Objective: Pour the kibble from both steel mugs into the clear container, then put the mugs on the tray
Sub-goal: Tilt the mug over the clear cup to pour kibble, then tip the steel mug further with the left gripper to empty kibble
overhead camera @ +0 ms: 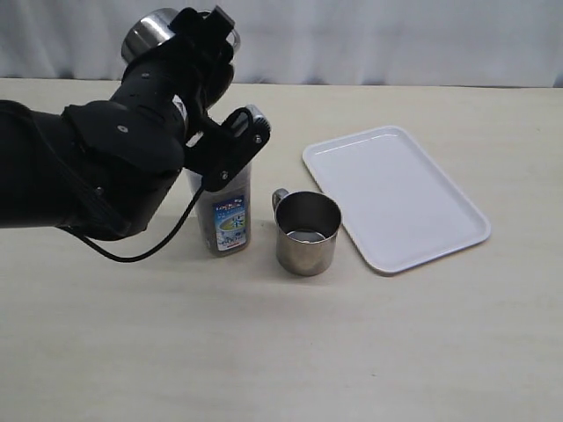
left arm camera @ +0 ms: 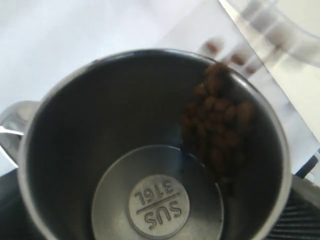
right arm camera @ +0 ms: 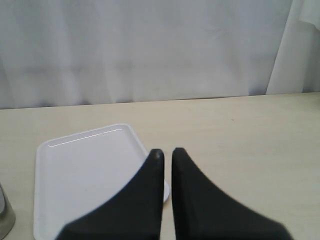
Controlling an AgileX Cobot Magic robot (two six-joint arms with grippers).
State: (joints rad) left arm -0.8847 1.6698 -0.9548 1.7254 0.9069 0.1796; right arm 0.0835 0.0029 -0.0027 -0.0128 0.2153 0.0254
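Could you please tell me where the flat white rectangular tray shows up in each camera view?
Exterior view: the flat white rectangular plastic tray lies flat, right of centre.
Left wrist view: not visible; the held steel mug with brown kibble fills it.
Right wrist view: the tray lies just beyond the right gripper, partly hidden by it.
Shared landmark: the standing steel mug beside the tray, a sliver at the right wrist picture's edge.
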